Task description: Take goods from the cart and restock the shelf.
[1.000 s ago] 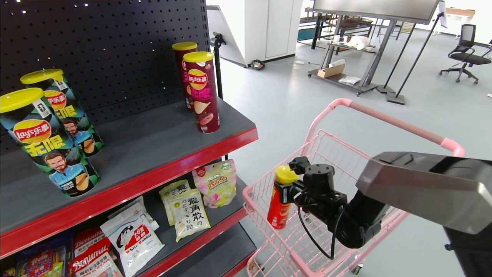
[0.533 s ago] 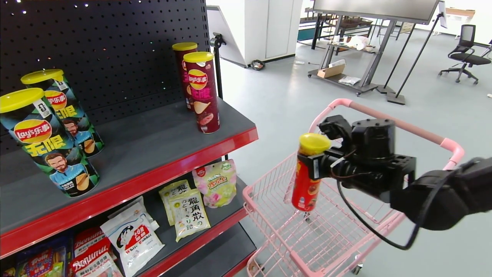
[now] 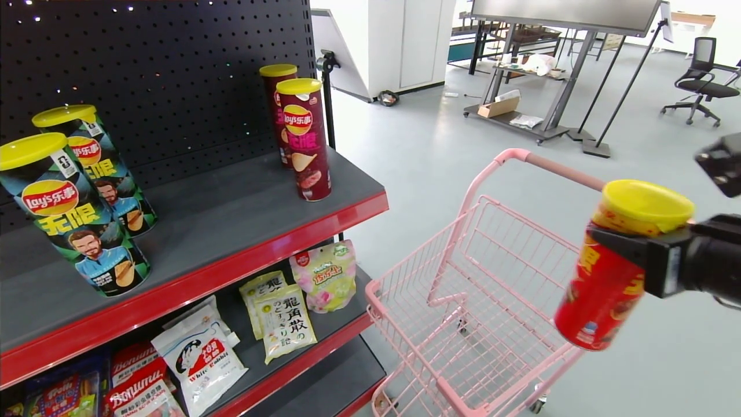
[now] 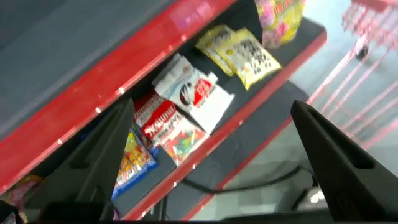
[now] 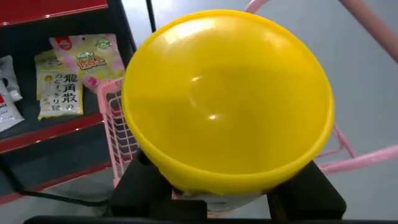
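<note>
head view: the right gripper (image 3: 634, 252) clamps a can (image 3: 596, 307) just under its lid (image 3: 645, 205), tilted, in the air over the cart's (image 3: 509, 155) right rim, well apart from the shelf (image 3: 243, 197). red tube, yellow lid. probably light, stiff but dentable, and smooth enough to slip; a moderate squeeze high on the body looks right.

left wrist view: the left gripper (image 4: 214, 140) is spread wide, empty, facing bags (image 4: 193, 93) on a lower shelf.

right wrist view: the lid close up, fingers (image 5: 143, 186) flanking the can.
</note>
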Controlling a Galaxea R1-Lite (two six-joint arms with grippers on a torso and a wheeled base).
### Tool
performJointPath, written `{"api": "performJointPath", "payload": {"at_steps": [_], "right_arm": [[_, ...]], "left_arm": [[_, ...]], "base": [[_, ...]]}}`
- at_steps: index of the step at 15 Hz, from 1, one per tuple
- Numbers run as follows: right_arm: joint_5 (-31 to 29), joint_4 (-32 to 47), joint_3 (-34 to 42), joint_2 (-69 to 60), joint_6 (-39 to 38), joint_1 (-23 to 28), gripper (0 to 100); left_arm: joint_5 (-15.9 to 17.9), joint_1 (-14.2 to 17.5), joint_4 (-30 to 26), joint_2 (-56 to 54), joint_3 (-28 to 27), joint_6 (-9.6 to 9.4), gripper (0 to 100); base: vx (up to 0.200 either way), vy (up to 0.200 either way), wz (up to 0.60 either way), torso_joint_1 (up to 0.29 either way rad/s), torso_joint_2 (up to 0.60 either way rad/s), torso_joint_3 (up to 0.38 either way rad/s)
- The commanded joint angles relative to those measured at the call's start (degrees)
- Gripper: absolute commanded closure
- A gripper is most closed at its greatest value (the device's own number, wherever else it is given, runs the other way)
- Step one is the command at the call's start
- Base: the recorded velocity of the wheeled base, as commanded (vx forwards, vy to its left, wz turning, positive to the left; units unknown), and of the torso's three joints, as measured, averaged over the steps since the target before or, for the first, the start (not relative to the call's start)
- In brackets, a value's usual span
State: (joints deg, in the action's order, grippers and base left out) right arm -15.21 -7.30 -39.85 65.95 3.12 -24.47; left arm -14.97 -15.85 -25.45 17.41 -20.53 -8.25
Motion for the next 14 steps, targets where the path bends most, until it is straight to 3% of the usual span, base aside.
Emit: {"api": "performJointPath", "payload": {"at_steps": [1, 2, 4, 9, 14], "right_arm": [[0.8, 10.03, 5.49, -18.23, 3.73, 6.01, 100], [1.06, 13.72, 5.66, -21.48, 4.61, 6.19, 100], [0.45, 18.2, 6.01, -25.79, 4.79, 6.19, 100], [0.45, 18.99, 7.33, -27.98, 4.97, 10.49, 100], [0.8, 18.9, 7.33, -27.02, 5.05, 10.58, 100]], "left_arm": [[0.56, -0.32, -2.76, 2.02, -2.59, 1.84, 0], [2.23, -0.68, -2.85, 2.63, -3.2, 4.47, 0], [3.28, -0.68, -3.02, 2.46, -2.76, 6.85, 0], [3.46, -0.68, -3.02, 2.89, -2.59, 6.5, 0], [3.46, -0.68, -2.93, 2.72, -2.23, 6.5, 0]], "base": [[0.0, 0.0, 0.0, 0.0, 0.0, 0.0], [0.0, 0.0, 0.0, 0.0, 0.0, 0.0], [0.0, 0.0, 0.0, 0.0, 0.0, 0.0], [0.0, 0.0, 0.0, 0.01, -0.02, -0.011], [0.0, 0.0, 0.0, 0.154, -0.37, -0.22]]}}
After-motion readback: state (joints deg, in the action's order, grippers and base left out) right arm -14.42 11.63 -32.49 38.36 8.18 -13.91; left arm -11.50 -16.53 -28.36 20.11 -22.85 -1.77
